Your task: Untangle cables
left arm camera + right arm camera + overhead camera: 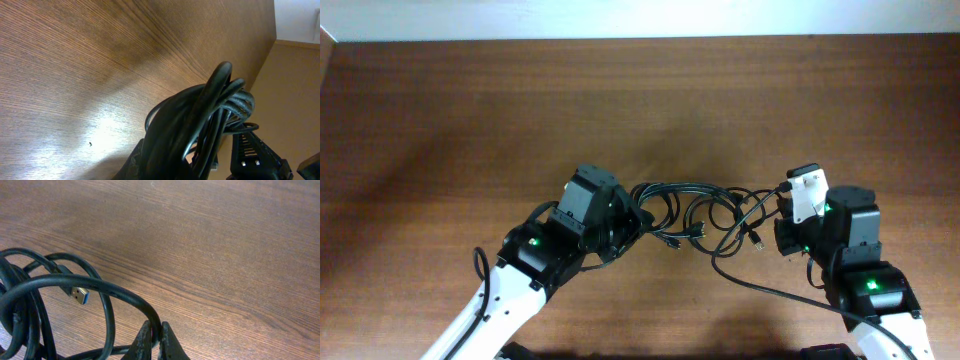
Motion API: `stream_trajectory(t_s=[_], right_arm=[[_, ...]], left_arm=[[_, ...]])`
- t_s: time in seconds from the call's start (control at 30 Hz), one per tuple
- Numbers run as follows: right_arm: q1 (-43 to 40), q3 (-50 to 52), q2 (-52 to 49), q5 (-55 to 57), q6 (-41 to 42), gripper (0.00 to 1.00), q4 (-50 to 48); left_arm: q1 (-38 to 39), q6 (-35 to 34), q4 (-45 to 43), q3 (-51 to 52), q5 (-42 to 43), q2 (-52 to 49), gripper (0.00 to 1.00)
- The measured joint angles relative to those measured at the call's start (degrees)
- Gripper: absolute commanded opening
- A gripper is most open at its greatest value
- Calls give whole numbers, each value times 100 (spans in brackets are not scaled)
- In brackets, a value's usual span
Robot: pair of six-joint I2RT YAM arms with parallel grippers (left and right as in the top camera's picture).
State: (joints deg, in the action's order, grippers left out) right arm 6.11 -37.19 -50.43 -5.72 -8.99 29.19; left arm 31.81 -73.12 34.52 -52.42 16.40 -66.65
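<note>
Black cables [705,212]: right end effector [156,330] pinches, left end effector [628,222] seemingly clamps bundle.

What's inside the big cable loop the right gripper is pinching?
A metal USB plug with a blue insert, other cables, bare table. The right gripper covers the pinched stretch of the loop.

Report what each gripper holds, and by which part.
The left gripper is shut on a bunch of looped cables, clamped across the loops. The right gripper pinches a single cable strand along its cord.
</note>
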Motion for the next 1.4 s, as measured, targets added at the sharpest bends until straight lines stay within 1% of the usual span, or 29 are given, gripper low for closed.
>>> stream_trajectory(t_s=[0.17, 0.43, 0.73, 0.83, 1.0, 1.03, 1.07, 1.1, 1.2, 1.3, 1.33, 1.4], right_arm=[[0, 0, -136, 50, 0, 4, -57], [0, 0, -354, 155, 20, 4, -136], [-2, 0, -396, 769, 741, 4, -181], [-2, 0, -396, 809, 997, 4, -201], [-2, 0, -396, 568, 1145, 4, -170], [-2, 0, -396, 382, 1202, 10, -153], [-2, 0, -396, 240, 1314, 20, -153], [-2, 0, -396, 96, 1419, 25, -155], [-2, 0, -396, -361, 1755, 34, -162], [-2, 0, -396, -813, 1912, 42, -245], [-2, 0, -396, -955, 1932, 43, -293], [-2, 0, -396, -1274, 1974, 44, -470]], left_arm=[[0, 0, -2, 0, 9, 0, 0], [-76, -2, -140, 0, 367, 0, 0], [-83, -2, -140, 0, 435, 0, 0], [-83, -2, -140, 0, 437, 0, 0], [-83, -2, -140, 0, 435, 0, 0], [-83, -2, -140, 0, 435, 0, 0], [-94, 7, -140, 0, 437, 0, 0], [-122, 39, -140, 0, 442, 0, 0], [-387, 267, -136, 0, 590, 0, 0], [-728, 651, -138, 0, 890, 0, 0], [-780, 758, -140, 0, 949, 0, 0], [-981, 1191, -195, 0, 1198, 0, 0]])
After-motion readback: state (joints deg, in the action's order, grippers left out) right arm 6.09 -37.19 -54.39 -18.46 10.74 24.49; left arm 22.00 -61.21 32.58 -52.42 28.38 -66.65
